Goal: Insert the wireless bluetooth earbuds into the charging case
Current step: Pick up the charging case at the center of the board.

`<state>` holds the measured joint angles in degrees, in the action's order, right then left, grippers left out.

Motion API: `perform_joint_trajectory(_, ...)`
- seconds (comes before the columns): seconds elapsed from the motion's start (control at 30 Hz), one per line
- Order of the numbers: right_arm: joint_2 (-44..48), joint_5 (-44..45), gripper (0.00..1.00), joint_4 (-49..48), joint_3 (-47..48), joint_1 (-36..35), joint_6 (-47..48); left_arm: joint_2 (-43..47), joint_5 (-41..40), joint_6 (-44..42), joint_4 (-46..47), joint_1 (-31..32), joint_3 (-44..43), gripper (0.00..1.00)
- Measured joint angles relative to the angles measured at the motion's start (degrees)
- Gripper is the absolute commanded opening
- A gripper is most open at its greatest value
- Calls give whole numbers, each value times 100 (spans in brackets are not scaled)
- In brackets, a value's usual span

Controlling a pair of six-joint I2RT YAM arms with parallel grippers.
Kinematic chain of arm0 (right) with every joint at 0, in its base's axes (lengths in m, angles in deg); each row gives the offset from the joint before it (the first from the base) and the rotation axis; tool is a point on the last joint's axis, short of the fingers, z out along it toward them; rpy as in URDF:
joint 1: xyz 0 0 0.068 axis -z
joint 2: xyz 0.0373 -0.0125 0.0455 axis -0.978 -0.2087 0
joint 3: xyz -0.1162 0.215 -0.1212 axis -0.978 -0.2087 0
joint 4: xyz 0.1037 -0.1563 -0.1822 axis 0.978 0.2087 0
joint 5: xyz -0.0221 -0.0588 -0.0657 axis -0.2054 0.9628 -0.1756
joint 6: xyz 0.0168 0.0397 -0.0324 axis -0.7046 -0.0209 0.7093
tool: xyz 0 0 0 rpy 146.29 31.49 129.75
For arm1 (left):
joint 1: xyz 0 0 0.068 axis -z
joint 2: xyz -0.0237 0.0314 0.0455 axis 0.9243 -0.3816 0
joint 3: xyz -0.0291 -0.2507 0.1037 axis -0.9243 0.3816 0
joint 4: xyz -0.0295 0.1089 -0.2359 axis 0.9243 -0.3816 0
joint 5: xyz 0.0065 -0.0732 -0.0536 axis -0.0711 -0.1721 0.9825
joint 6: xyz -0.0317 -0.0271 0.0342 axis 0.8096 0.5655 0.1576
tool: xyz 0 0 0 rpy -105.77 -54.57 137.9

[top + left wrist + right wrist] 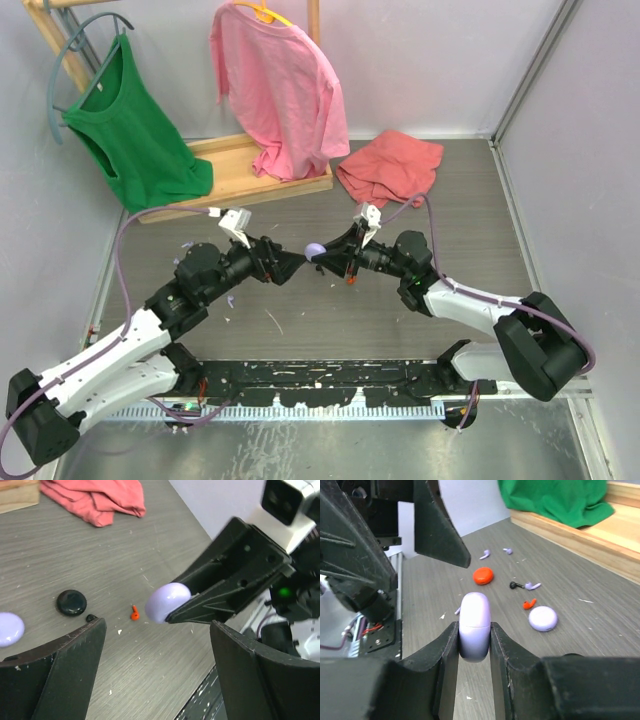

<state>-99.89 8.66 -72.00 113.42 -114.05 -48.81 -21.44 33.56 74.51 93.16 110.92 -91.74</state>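
Grey table (470, 200): red cloth (390, 165), wooden rack base (225, 170), orange case (483, 576), lavender case (543, 618), black case (71, 602), small earbuds (529, 603) scattered between.

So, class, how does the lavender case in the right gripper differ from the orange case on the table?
The lavender case is clamped on edge in the right gripper, off the table; the orange case lies flat, untouched. One is lavender, the other red-orange. Both are small, rounded shells.

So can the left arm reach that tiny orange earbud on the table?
Probably yes. The left fingers are open, and the orange earbud lies uncovered ahead, though the right fingers holding the lavender case crowd it.
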Motion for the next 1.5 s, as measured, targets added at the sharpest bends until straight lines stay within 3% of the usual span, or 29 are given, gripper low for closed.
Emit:
perform_joint_trajectory(0.17, 2, -662, 2, 223, 186, 26, -83, -334, 857, -885, -385, 0, -533, 80)
perform_joint_trajectory(0.37, -24, -1235, 2, 376, 407, 26, -140, -754, 1591, -1360, -629, -76, -885, 69)
perform_joint_trajectory(0.87, -26, -1939, 2, 734, 651, 26, -120, -1121, 3467, -1196, -431, -872, -968, 49)
perform_joint_trajectory(1.27, -136, -2037, 3, 780, 748, 26, -125, -1257, 3849, -1145, -402, -894, -968, 42)
perform_joint_trajectory(1.5, -136, -2048, 3, 782, 756, 26, -125, -1276, 3915, -1250, -457, -957, -968, 31)
